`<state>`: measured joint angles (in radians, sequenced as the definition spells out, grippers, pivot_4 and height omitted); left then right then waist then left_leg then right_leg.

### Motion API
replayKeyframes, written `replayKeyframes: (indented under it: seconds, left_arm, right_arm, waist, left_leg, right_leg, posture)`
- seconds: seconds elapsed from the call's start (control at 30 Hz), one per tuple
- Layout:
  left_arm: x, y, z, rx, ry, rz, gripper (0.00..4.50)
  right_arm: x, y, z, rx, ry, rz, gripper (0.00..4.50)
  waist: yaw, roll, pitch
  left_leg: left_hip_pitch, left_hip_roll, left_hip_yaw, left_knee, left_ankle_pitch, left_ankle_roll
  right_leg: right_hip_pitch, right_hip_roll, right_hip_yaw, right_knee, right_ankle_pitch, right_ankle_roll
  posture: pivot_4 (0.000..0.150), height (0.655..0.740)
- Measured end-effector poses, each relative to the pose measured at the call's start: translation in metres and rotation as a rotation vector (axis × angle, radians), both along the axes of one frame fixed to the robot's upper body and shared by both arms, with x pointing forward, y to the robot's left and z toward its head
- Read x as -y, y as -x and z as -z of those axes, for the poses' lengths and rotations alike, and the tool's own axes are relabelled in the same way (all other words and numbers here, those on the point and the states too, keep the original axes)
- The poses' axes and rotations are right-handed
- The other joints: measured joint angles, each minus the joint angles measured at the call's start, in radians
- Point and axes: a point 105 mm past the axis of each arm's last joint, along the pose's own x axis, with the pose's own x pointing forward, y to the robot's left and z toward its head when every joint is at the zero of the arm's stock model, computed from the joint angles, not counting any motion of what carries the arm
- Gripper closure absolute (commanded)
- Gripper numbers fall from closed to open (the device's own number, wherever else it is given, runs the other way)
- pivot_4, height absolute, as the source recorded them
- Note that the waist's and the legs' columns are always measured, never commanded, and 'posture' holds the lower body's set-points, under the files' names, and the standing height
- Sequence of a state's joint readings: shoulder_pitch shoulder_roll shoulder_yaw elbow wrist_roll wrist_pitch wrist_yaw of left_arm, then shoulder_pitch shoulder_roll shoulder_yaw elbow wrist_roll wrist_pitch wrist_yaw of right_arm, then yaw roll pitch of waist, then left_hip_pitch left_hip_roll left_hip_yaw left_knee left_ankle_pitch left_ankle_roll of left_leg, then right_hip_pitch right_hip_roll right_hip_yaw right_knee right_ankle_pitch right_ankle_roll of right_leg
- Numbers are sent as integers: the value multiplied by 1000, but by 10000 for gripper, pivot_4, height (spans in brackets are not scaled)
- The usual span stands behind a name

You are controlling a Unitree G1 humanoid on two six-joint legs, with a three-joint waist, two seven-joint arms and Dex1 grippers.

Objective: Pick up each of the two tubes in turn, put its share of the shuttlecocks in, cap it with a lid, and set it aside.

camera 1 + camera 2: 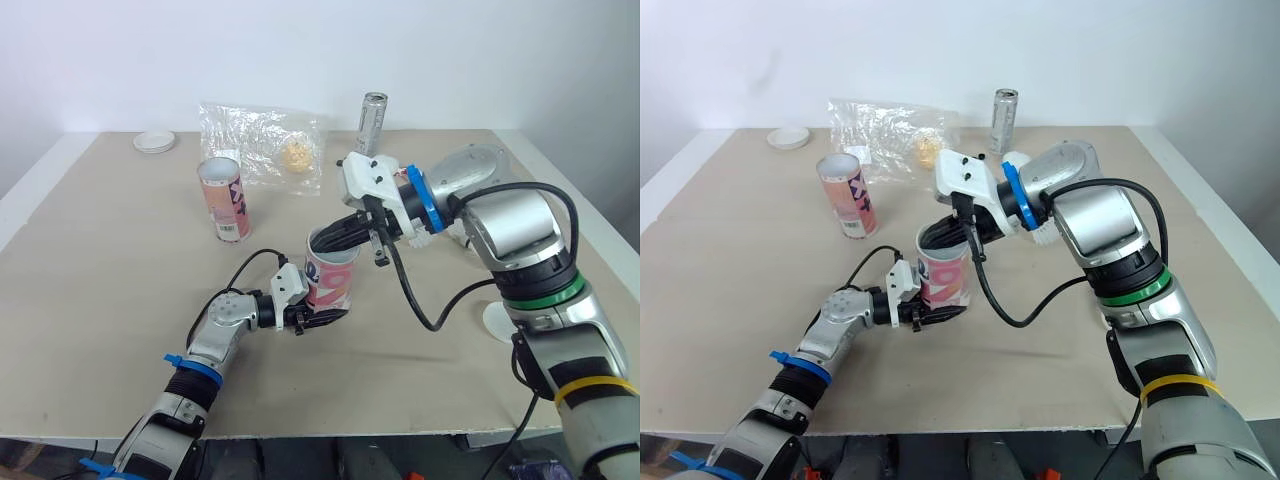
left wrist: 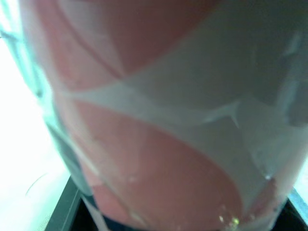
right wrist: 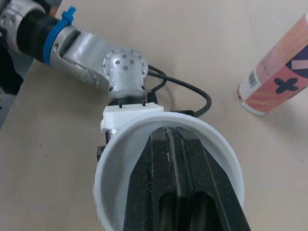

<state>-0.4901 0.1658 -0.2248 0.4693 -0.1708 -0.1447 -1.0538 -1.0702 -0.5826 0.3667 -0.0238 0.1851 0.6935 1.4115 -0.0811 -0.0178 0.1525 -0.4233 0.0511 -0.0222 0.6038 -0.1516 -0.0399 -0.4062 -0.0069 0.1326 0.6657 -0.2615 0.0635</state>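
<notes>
A pink-and-white tube stands upright near the middle of the table, its top open. My left gripper is shut on the tube's base, and the tube wall sits close in front of the left wrist camera. My right gripper reaches down into the tube's white mouth. Its two black fingers lie pressed side by side, shut, and I see nothing between them. A second pink tube stands upright and open to the back left.
A clear plastic bag holding a yellowish lump lies at the back, with a metal can to its right. One white lid rests at the back left. A flat white disc lies beside my right arm.
</notes>
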Motion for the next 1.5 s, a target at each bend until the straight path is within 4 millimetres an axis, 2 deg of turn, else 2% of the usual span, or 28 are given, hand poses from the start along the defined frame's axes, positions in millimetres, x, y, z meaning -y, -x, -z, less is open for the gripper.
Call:
replayKeyframes:
  seconds: [0.7, 0.87, 1.03, 1.13, 1.27, 1.4, 1.5]
  left_arm:
    - [1, 1, 4, -9, -15, -3, 20845]
    - [0, 1, 4, -12, -13, -9, 20845]
    - [0, 2, 2, 1, -12, -4, 20845]
    - [-1, 2, -2, 17, -14, 2, 20845]
    - [3, 4, -7, 39, -10, 16, 20845]
    - [2, 4, -9, 48, -13, 18, 20845]
    - [2, 4, -10, 51, -15, 19, 20845]
  right_arm:
    - [1, -2, 6, -4, 109, -6, 44780]
    - [-1, -4, 7, -49, 92, 7, 44780]
    - [2, -2, 3, -162, -10, 24, 44780]
    - [10, 1, 0, -212, -80, 33, 44780]
    - [23, 10, -5, -230, -165, 39, 44780]
    - [56, 12, -27, -136, -295, 136, 44780]
    - [76, 12, -35, -88, -391, 227, 44780]
  waist:
    - [0, 0, -13]
    - [0, 0, -15]
    - [0, 0, -12]
    - [1, -1, -8]
    - [9, -1, -5]
    - [18, -1, -4]
    - [20, -1, -4]
  left_leg:
    - [1, 0, 0, -2, -2, -3]
    - [1, 0, -1, -2, -2, -4]
    - [-1, 0, -1, -3, -2, -3]
    - [-4, -1, -1, -3, -2, -3]
    - [-19, -3, -4, -3, -1, -1]
    - [-20, -4, -7, -3, -5, -1]
    - [-20, -4, -8, -4, -7, 1]
  right_leg:
    - [0, -1, 0, -2, -1, -2]
    - [0, -1, -1, -2, -2, -2]
    - [-2, -1, -1, -2, -2, -2]
    - [-3, -1, -1, -2, -2, -3]
    - [-11, 0, -1, -2, -3, 2]
    - [-10, 0, -1, -2, -7, 6]
    - [-10, 1, -1, -2, -9, 6]
  posture:
    - [1500, 7400]
    - [1500, 7400]
    - [1500, 7400]
    - [1500, 7400]
    - [1500, 7400]
    - [1500, 7400]
    - [1500, 7400]
